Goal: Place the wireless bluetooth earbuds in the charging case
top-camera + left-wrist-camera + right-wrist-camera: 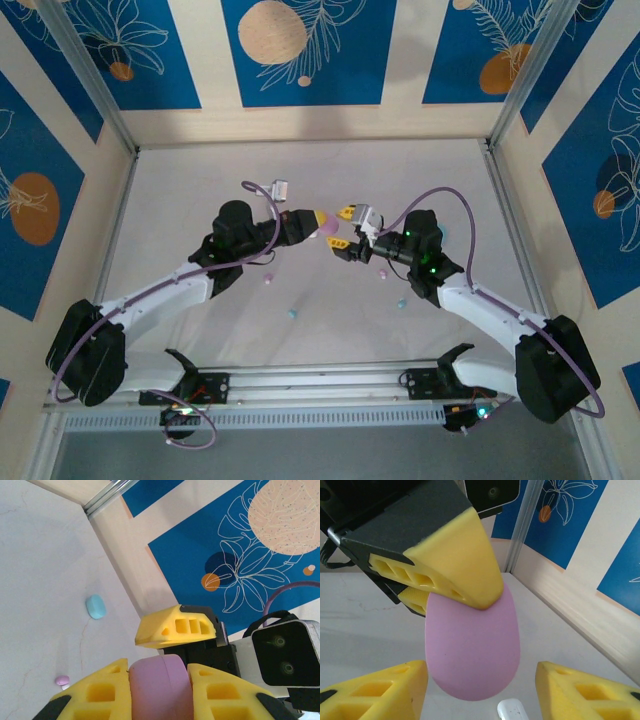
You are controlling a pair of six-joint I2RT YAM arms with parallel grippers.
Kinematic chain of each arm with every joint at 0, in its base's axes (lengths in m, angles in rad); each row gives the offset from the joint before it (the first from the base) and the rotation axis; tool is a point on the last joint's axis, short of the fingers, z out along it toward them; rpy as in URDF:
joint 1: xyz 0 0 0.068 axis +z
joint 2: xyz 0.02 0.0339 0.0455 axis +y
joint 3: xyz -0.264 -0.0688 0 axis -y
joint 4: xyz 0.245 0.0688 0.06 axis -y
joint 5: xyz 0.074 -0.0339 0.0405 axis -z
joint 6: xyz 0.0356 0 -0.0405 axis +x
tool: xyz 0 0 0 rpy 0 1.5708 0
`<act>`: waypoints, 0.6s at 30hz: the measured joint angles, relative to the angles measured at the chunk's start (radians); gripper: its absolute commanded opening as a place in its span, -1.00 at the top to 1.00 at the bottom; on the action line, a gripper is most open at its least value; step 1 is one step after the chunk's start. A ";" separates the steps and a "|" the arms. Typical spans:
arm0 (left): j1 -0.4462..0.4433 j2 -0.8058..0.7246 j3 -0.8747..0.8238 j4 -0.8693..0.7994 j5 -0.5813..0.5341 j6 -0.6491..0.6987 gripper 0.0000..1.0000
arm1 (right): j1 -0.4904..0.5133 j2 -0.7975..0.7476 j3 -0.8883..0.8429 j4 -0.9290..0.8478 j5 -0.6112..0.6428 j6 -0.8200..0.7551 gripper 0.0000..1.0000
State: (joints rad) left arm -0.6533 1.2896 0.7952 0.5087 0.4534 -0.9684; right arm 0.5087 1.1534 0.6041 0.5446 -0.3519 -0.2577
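Note:
Above the middle of the table my left gripper (320, 219) is shut on a pink oval charging case (328, 228). In the left wrist view the case (160, 690) sits clamped between both yellow fingers. My right gripper (343, 229) faces it from the right with its jaws open. In the right wrist view the case (472, 645) hangs between the two yellow fingertips (375, 690), with a gap on each side. Tiny earbuds lie on the table: a pink one (267, 281), a teal one (292, 312), another teal one (401, 302) and a pink one (383, 273).
A teal oval piece (95, 606) and a pink earbud (62, 680) lie on the white table to the right of the left gripper. A white rounded piece (512, 711) lies under the left gripper. Patterned walls and metal posts (95, 90) enclose the table.

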 measured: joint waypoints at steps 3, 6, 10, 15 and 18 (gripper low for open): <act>0.000 0.000 0.000 0.000 0.003 0.000 0.76 | 0.001 0.000 0.002 0.005 0.001 0.004 -0.10; 0.000 0.000 0.000 0.000 0.003 0.000 0.76 | 0.001 0.000 0.003 0.009 0.000 0.006 -0.06; 0.000 0.000 0.000 0.000 0.003 0.000 0.75 | 0.003 0.006 0.011 0.010 -0.010 0.022 -0.04; 0.000 0.000 0.000 0.000 0.003 0.000 0.75 | 0.008 0.016 0.016 0.024 -0.016 0.039 -0.01; 0.000 0.000 0.000 0.000 0.003 0.000 0.75 | 0.009 0.017 0.018 0.026 -0.016 0.043 -0.06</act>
State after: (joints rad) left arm -0.6529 1.2892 0.7952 0.5091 0.4564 -0.9684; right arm 0.5175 1.1702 0.6224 0.5705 -0.3679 -0.2150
